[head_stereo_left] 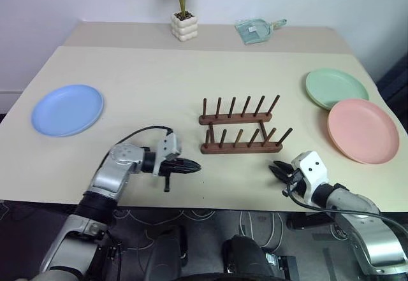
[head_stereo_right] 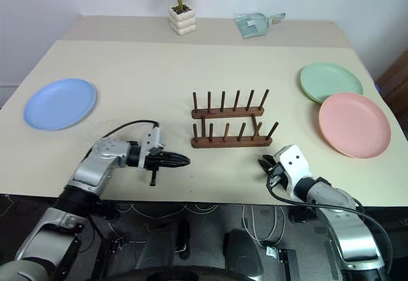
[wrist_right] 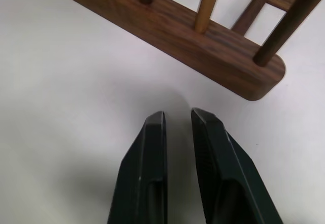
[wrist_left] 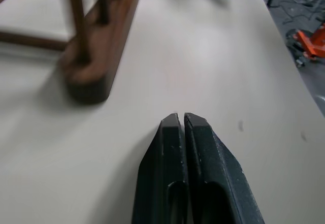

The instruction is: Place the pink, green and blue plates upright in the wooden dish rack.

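The wooden dish rack point(head_stereo_left: 241, 130) stands near the middle of the beige table point(head_stereo_left: 159, 77), a little toward the front edge, with its two dark base bars running side by side and a row of thin pegs rising from each; no plate sits between the pegs. The blue plate point(head_stereo_left: 67, 109) lies flat close to the table's left edge, well apart from the rack. The green plate point(head_stereo_left: 336, 88) and the pink plate point(head_stereo_left: 363, 130) lie flat near the right edge, the green one toward the back and the pink one in front of it, with the pink rim just overlapping or touching the green rim. The left gripper point(head_stereo_left: 194, 165) hovers low over the table near the front edge, just off the left end of the rack's front bar, pointing toward the rack; its two black fingers point(wrist_left: 175, 183) are pressed together with nothing between them. The right gripper point(head_stereo_left: 278, 168) sits near the front edge just off the rack's right end, pointing toward it; its fingers point(wrist_right: 147, 168) stand a narrow gap apart and hold nothing. At the back edge of the table stand a small potted plant point(head_stereo_left: 183, 14) in a white pot and, to its right, a clear teal dustpan point(head_stereo_left: 255, 30).
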Tool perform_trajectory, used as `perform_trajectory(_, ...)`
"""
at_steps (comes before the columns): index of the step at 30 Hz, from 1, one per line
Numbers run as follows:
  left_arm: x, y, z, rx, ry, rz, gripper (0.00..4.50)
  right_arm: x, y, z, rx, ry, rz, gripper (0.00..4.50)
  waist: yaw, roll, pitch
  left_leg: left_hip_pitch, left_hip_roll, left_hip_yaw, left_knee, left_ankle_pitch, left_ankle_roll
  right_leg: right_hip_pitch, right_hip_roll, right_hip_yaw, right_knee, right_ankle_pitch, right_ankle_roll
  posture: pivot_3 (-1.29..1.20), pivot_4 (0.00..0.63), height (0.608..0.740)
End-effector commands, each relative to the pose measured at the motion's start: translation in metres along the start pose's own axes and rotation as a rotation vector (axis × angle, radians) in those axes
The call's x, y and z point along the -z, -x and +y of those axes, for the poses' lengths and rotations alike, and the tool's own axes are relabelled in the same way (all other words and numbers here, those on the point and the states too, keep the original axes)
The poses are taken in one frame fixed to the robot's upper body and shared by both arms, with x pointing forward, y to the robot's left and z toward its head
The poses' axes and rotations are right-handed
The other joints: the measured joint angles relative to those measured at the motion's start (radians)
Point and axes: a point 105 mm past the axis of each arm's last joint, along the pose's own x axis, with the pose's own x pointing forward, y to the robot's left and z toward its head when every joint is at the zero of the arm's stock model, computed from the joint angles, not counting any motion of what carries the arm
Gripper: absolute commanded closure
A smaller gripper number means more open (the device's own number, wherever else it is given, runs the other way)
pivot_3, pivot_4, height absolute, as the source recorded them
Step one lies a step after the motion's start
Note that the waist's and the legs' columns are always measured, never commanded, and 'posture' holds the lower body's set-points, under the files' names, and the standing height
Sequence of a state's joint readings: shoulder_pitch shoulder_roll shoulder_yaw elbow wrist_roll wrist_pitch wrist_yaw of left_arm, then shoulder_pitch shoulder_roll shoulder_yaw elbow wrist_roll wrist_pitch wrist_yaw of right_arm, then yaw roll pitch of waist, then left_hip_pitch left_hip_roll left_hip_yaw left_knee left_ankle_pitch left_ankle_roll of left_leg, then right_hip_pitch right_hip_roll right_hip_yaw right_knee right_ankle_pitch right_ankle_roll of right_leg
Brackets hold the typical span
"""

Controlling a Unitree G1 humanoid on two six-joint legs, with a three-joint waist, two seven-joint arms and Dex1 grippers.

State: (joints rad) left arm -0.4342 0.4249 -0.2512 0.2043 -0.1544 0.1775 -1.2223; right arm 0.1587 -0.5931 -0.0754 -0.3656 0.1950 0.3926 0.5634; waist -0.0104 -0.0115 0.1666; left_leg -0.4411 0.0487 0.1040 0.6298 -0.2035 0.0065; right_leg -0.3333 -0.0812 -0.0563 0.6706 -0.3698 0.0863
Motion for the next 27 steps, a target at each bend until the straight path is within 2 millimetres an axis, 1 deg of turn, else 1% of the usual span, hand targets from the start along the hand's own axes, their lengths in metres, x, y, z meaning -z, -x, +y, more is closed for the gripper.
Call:
perform_trajectory(1,0.007,-0.014,0.011,-0.104,-0.011,0.048,4.37,0.007,-0.009,-0.01,0.067,0.039,0.037,3.85,0.0,0.0,-0.001,0.001,0.0,0.0,0.001,0.0,0.0,0.001,0.0,0.0,0.0,0.0,0.0,0.0,0.15,0.732)
perform_trajectory(5,0.006,-0.018,0.019,-0.18,0.02,0.014,4.37,0.002,-0.021,-0.014,0.103,0.058,0.021,3.85,-0.003,0.0,-0.001,0.005,0.0,0.0,0.0,0.0,0.0,0.005,0.0,0.0,0.0,0.0,0.0,0.0,0.15,0.732)
perform_trajectory(9,0.01,-0.017,0.024,-0.232,0.023,0.014,4.37,-0.002,-0.03,-0.015,0.112,0.067,0.005,3.85,-0.005,0.0,-0.001,0.011,0.0,0.0,-0.001,0.0,0.0,0.011,-0.001,0.0,-0.001,0.0,0.0,0.0,0.15,0.732)
perform_trajectory(11,0.012,-0.014,0.031,-0.273,0.019,0.019,4.37,-0.004,-0.033,-0.016,0.114,0.069,-0.002,3.85,-0.006,0.0,-0.001,0.014,0.0,0.0,-0.002,0.0,0.0,0.013,-0.001,0.0,-0.002,0.0,0.0,0.0,0.15,0.732)
perform_trajectory(18,0.015,-0.007,0.045,-0.351,0.014,0.022,4.37,-0.007,-0.038,-0.018,0.112,0.082,-0.013,3.85,-0.008,0.0,-0.001,0.014,0.001,0.0,-0.003,0.0,0.0,0.013,-0.001,0.001,-0.002,0.001,-0.001,0.0,0.15,0.732)
perform_trajectory(27,0.017,-0.006,0.05,-0.375,0.008,0.022,4.37,-0.009,-0.043,-0.02,0.127,0.089,-0.024,3.85,-0.008,0.0,-0.001,0.014,0.001,0.0,-0.003,0.0,0.0,0.013,-0.001,0.001,-0.002,0.001,-0.001,0.0,0.15,0.732)
